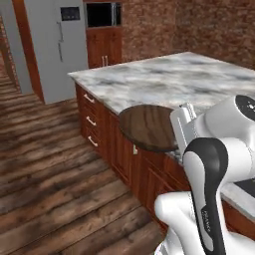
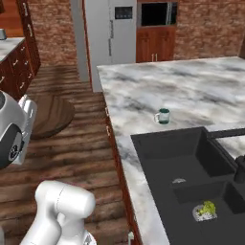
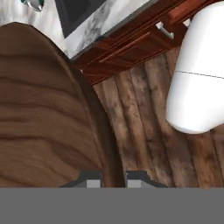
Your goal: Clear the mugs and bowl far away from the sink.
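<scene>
Wooden bowl (image 1: 148,127) mid-frame in the left base view, held off the counter (image 1: 164,77) edge above the floor; gripper (image 3: 113,178) clenched on its rim at bottom center of the hand view. Arm bent, lower right of frame. Mug (image 2: 163,116) sits on the counter just above the sink (image 2: 191,177), center-right of the right base view.

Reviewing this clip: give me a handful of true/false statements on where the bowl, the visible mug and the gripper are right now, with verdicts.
1. The gripper is shut on the rim of the wooden bowl. True.
2. The bowl rests flat on the counter. False: it is held in the air, partly out past the counter edge over the floor.
3. A teal mug stands on the counter close to the sink. True.
4. The mug sits inside a sink basin. False: it stands on the marble just beyond the sink's rim.
</scene>
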